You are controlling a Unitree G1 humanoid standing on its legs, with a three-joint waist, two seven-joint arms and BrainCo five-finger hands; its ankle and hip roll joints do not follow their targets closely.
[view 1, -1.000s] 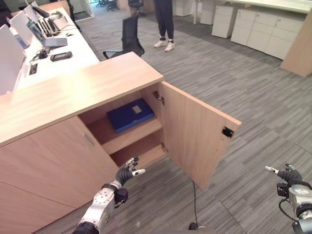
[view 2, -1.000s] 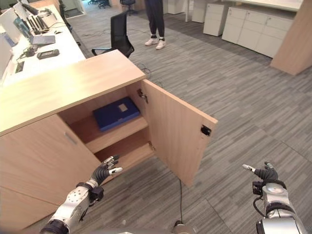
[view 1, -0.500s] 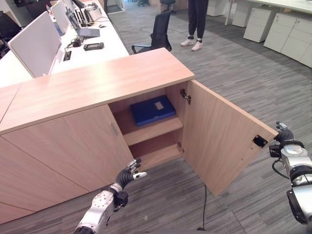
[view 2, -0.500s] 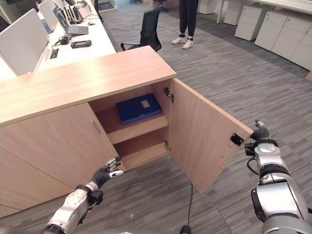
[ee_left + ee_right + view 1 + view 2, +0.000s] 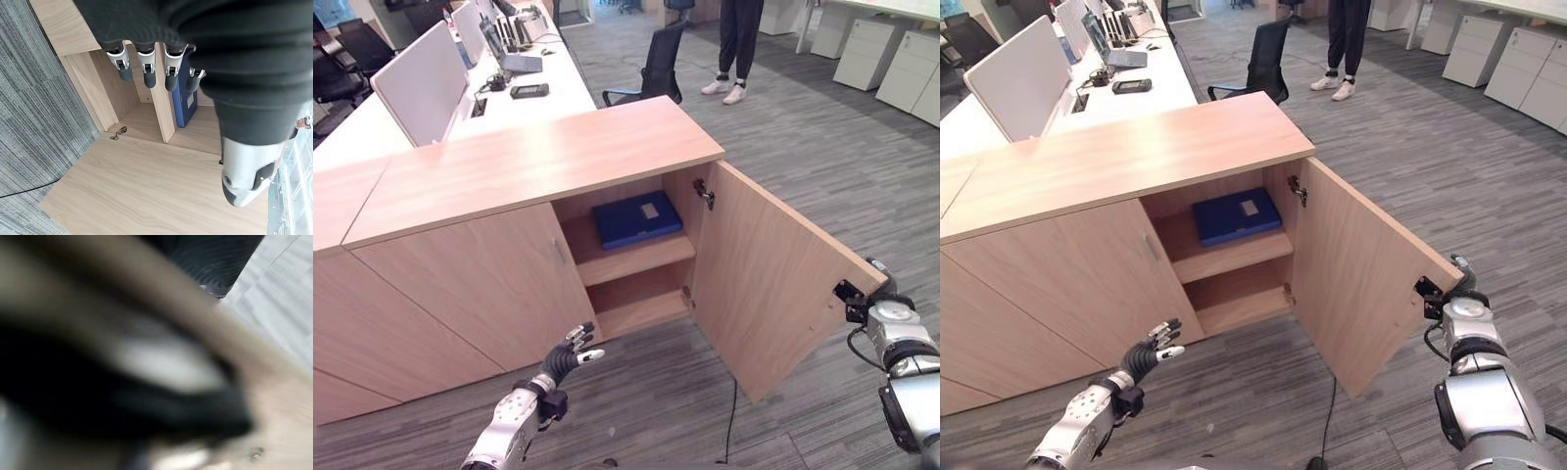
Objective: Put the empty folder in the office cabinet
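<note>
Since a second ago: right hand (image 5: 1456, 294) has risen from low over the floor to the free outer edge of the open light-wood cabinet door (image 5: 773, 284); left hand (image 5: 570, 354) has kept its place low before the cabinet.

Fingers, left (image 5: 146, 68): straight, spread a little, holding nothing, aimed toward the open compartment.

Fingers, right: hidden at the door's edge by its black latch (image 5: 848, 291); whether they grip or merely touch cannot be told.

Task item: flat dark-blue folder with a pale label (image 5: 637, 218), lying on the upper shelf (image 5: 636, 260) of the long light-wood office cabinet (image 5: 529, 166), clear of both hands.

Progress, as judged: placement looks done; what seems left is swinging the door closed.

Obstructions: lower shelf (image 5: 641, 310) bare; nothing lies in the door's swing.

Surroundings: grey striped carpet floor (image 5: 822, 157); black office chair (image 5: 656, 69) behind the cabinet; a person's dark-trousered legs and white shoes (image 5: 734, 49) farther back; white tabletop (image 5: 509, 93) carrying a laptop, a phone and partition screens.
</note>
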